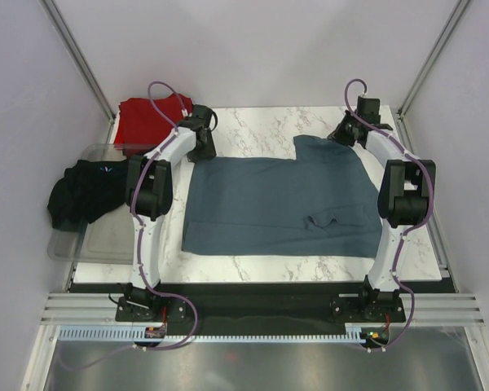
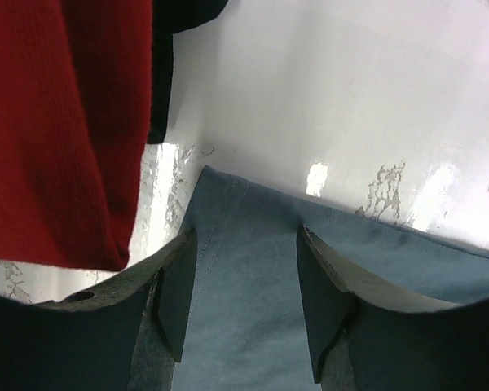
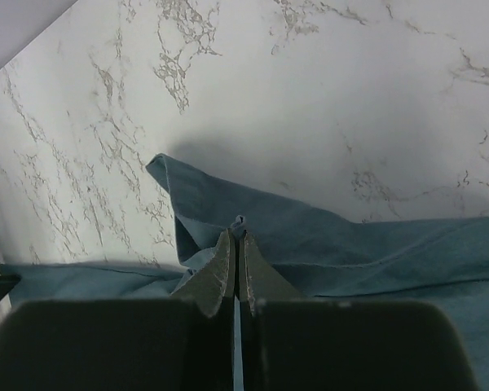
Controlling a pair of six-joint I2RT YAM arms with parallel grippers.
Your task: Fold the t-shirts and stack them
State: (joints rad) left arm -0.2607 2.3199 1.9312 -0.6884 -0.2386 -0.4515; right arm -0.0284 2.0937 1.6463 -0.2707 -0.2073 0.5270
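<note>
While my right gripper [image 3: 235, 238] pinches the slate blue-grey cloth t-shirt [image 1: 277, 204], my left gripper [image 2: 246, 244] is part open over its corner.

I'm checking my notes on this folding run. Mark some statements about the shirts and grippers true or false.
1. The right gripper is shut on the blue-grey shirt. True.
2. The left gripper holds the red shirt. False: it is open over the blue-grey shirt's corner.
3. The black shirt lies partly on the clear tray. True.
4. The red shirt is stacked on the blue-grey one. False: it lies apart, at the far left.
</note>
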